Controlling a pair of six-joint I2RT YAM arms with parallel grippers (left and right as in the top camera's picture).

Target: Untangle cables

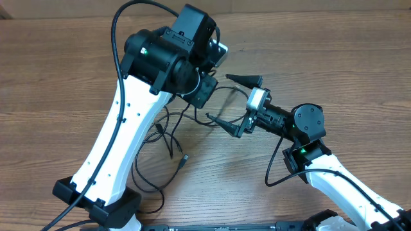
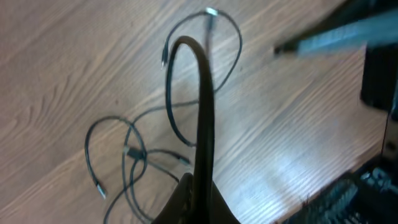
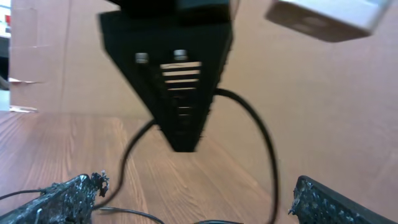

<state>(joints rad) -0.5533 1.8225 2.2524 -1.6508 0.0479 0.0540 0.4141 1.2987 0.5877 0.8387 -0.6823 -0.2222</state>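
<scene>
Overhead: the left gripper (image 1: 207, 88), jaws clamped on one of the cables (image 1: 168, 136), holds it raised above the rest, which lie near the middle of the table (image 1: 64, 77), probably to expose the snarl.

Left wrist: the pinched strand (image 2: 202, 93) arches upward.

Right wrist: the right gripper (image 3: 193, 210), jaws wide apart, faces the hanging strand, seemingly ready to take it.
</scene>
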